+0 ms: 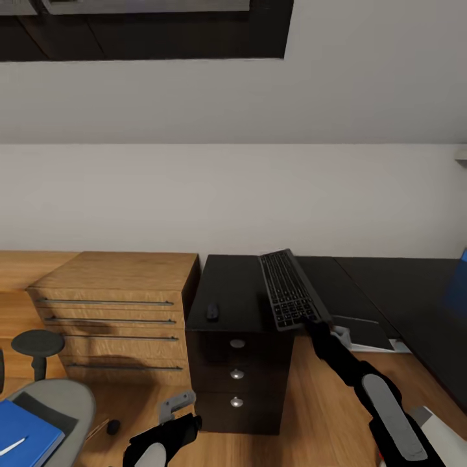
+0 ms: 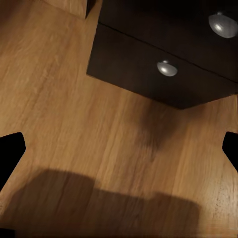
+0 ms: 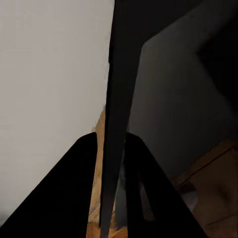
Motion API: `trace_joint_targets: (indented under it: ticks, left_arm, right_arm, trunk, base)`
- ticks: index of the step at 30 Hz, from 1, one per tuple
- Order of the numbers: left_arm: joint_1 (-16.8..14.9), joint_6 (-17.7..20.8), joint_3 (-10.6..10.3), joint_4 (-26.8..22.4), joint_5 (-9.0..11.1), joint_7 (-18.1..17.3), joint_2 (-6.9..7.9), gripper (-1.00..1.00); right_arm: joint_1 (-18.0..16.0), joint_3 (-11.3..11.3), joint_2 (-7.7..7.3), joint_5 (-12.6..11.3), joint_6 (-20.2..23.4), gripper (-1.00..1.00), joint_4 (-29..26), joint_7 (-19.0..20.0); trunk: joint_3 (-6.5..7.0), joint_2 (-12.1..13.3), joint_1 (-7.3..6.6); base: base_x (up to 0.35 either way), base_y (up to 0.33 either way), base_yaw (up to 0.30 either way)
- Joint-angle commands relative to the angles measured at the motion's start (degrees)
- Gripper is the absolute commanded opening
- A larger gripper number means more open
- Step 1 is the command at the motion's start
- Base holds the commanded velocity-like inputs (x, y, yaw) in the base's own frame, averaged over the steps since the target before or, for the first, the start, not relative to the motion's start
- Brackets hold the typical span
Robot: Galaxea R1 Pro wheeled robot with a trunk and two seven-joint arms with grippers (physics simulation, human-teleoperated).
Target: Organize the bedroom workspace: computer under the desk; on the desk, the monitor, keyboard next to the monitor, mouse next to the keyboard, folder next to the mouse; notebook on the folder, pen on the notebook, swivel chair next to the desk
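Keyboard held over the desk.
My right gripper [image 1: 312,322] clamped the keyboard [image 1: 288,289] edge above the desk [image 1: 228,285]; left gripper [image 1: 170,425] was open.

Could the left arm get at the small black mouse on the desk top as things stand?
Probably yes. The small black oval mouse lies bare on the black desk top above the drawer unit, nothing over it. The left claw hangs low by the drawers, open and empty; the right claw grips the long dark-grey keyboard, off to the side.

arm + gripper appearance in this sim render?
Both arms are matte black with light-grey panels. The right arm tapers to a slim black right gripper. The left gripper shows a grey bracket-like finger; in its wrist view the fingertips are plain black. No cables or markings visible.
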Motion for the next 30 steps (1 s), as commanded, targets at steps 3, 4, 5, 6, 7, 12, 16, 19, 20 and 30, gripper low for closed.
trace_joint_targets:
  ticks: [3, 4, 5, 6, 7, 12, 16, 19, 20, 30]
  left_arm:
    - [-0.07, 0.06, -2.1, -0.07, 0.12, 0.49, 0.06, 1.0]
    - [-0.07, 0.05, -2.16, -0.07, 0.12, 0.49, 0.06, 1.0]
    - [-0.07, 0.04, -2.24, -0.07, 0.11, 0.49, 0.08, 1.0]
    - [-0.07, 0.03, -2.27, -0.07, 0.11, 0.48, 0.1, 1.0]
    - [-0.07, 0.04, -2.31, -0.07, 0.1, 0.45, 0.12, 1.0]
    - [-0.07, 0.04, -2.3, -0.07, 0.15, 0.35, 0.22, 1.0]
    - [-0.07, 0.03, -2.3, -0.07, 0.18, 0.26, 0.24, 1.0]
    - [-0.07, 0.02, -2.3, -0.07, 0.18, 0.24, 0.24, 1.0]
    - [-0.07, 0.02, -2.3, -0.07, 0.18, 0.24, 0.24, 1.0]
    - [-0.07, 0.02, -2.38, -0.07, 0.31, 0.23, 0.19, 1.0]
  right_arm:
    - [2.64, 0.11, -0.11, -6.04, 0.33, -1.0, -7.04, -9.4]
    - [2.82, 0.14, -0.11, -6.29, 0.44, -1.0, -7.38, -9.69]
    - [3.1, 0.21, -0.11, -6.82, 0.91, -1.0, -7.94, -10.03]
    - [3.22, 0.28, -0.11, -7.16, 1.31, -1.0, -8.19, -10.09]
    - [3.45, 0.44, -0.12, -8.06, 2.52, -1.0, -8.65, -10.02]
    - [4.56, 0.61, -0.61, -16.65, 17.15, -1.0, -9.35, -5.5]
    - [4.87, 0.22, -1.11, -18.57, 26.93, -1.0, -9.09, -0.71]
    - [4.93, -0.61, -1.29, -18.95, 29.59, -1.0, -8.1, 1.06]
    - [4.94, -1.41, -1.32, -19.03, 30.15, -1.0, -7.69, 1.45]
    - [4.95, -2.22, -1.26, -19.25, 30.47, -1.0, -7.45, 2.0]
  trunk:
    - [0.48, 1.19, -0.67]
    - [0.66, 1.59, -0.89]
    - [0.66, 1.59, -0.89]
    - [0.66, 1.59, -0.89]
    - [0.66, 1.59, -0.89]
    - [0.66, 1.59, -0.89]
    - [0.66, 1.59, -0.89]
    - [0.66, 1.59, -0.89]
    - [0.66, 1.59, -0.89]
    - [0.66, 1.59, -0.89]
  base:
    - [0.0, 0.0, 0.0]
    - [0.0, 0.0, 0.0]
    - [0.0, 0.0, 0.0]
    - [0.0, 0.0, 0.0]
    - [0.0, 0.0, 0.0]
    - [0.0, 0.0, 0.0]
    - [0.0, 0.0, 0.0]
    - [0.0, 0.0, 0.0]
    - [0.0, 0.0, 0.0]
    - [-0.134, 0.0, -0.015]
